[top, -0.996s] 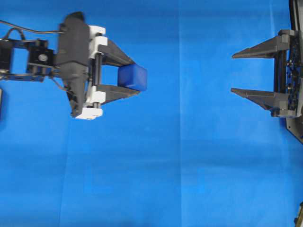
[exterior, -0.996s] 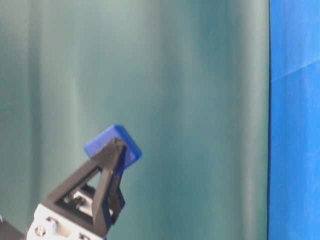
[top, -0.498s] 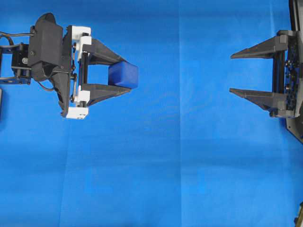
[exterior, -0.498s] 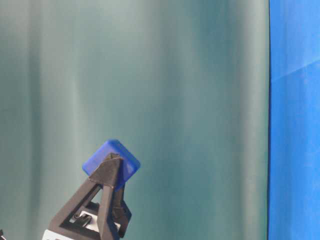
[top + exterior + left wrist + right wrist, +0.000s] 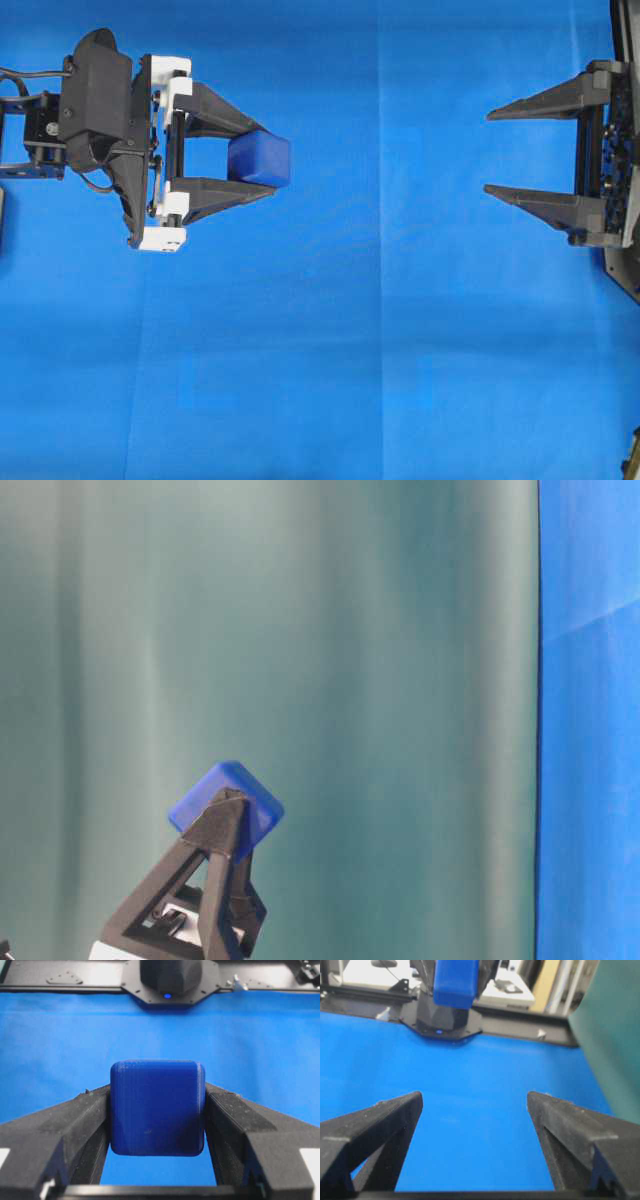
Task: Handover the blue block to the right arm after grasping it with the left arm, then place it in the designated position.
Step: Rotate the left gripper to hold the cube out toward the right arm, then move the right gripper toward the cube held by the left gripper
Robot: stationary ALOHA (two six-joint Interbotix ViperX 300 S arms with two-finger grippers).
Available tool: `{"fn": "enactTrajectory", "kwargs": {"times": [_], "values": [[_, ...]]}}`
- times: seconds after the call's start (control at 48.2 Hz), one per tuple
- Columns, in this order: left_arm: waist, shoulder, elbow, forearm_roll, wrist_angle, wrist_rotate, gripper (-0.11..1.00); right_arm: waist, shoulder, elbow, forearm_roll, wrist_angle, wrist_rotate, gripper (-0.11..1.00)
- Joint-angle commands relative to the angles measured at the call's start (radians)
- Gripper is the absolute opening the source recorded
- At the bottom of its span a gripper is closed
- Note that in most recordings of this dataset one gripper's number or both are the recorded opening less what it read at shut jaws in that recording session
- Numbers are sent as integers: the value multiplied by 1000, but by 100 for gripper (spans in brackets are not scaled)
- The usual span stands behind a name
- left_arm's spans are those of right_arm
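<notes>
- Cloth (image 5: 350, 350) first: you have plain blue fabric covering the whole worktop, with faint fold lines and no outline or marker on it that you could pick out as a drop spot.
- Backdrop next: in the table-level view a green curtain (image 5: 350, 680) fills most of what you see, with a strip of blue down its right side.
- Left arm (image 5: 95, 105): you see it on the left of the overhead view, black with white brackets at the base of its fingers, pointing toward the middle.
- Right arm (image 5: 610, 160): it sits at the far right edge of the overhead view, all black, pointing back toward the left arm, well apart from it.
- Left gripper (image 5: 262, 160): its jaws are partly closed and clamped on the block, one finger pressing each side; your left wrist view shows both pads touching the block's flanks.
- Right gripper (image 5: 490, 153): its jaws stand wide apart with nothing between them; your right wrist view shows only cloth in the gap.
- Block (image 5: 259, 160): you find it between the left fingertips, lifted off the cloth; in the table-level view it shows tilted on a corner against the curtain (image 5: 226, 805), and the right wrist view catches it at the top, opposite the right gripper (image 5: 456, 982).
</notes>
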State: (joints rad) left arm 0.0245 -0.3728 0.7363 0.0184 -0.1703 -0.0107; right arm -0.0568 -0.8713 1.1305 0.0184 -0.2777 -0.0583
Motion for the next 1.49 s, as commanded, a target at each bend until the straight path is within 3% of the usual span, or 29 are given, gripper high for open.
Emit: {"fn": "enactTrajectory", "kwargs": {"times": [0.0, 0.208, 0.54, 0.727, 0.955, 1.163, 1.474], "values": [[2, -18, -11, -3, -9, -6, 49, -2, 3, -31, -41, 6, -26, 98], [0, -26, -5, -6, -9, -17, 49, 0, 0, -43, -133, 40, -160, 97], [0, -34, 6, -6, -20, -20, 49, -2, -6, -60, -287, 61, -430, 97], [-2, -40, 11, -6, -20, -21, 49, 0, -2, -61, -376, 81, -537, 97], [0, -46, 15, -6, -20, -21, 49, 0, -2, -63, -443, 98, -581, 97], [0, -48, 17, -8, -20, -21, 49, 0, -3, -63, -537, 98, -611, 97], [-2, -48, 17, -6, -20, -21, 49, 0, -2, -63, -540, 97, -612, 97]]}}
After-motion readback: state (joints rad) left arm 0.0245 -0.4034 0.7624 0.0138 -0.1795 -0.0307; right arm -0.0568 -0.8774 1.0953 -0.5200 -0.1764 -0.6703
